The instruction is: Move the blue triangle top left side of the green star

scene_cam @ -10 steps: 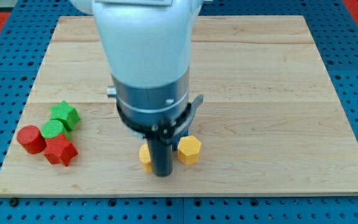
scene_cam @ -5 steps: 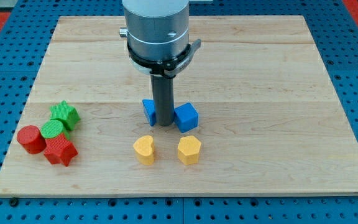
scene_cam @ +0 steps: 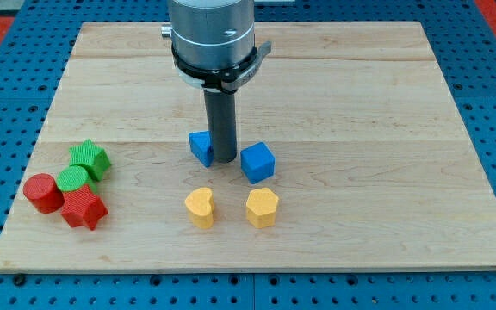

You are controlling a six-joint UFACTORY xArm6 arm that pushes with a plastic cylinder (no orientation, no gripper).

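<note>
Your tip (scene_cam: 223, 160) has shifted left, nudging the small blue plastic triangle (scene_cam: 201, 146) toward the green plastic star (scene_cam: 89, 158); no jaws exist, so nothing is grasped.

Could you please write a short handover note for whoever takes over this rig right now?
My tip is down on the board, against the right side of the blue triangle; the blue cube sits just to its right. The green star is far off at the view's left, in the red and green cluster. Nothing is placed yet. Left: push the triangle leftward to the star's top-left side.
</note>
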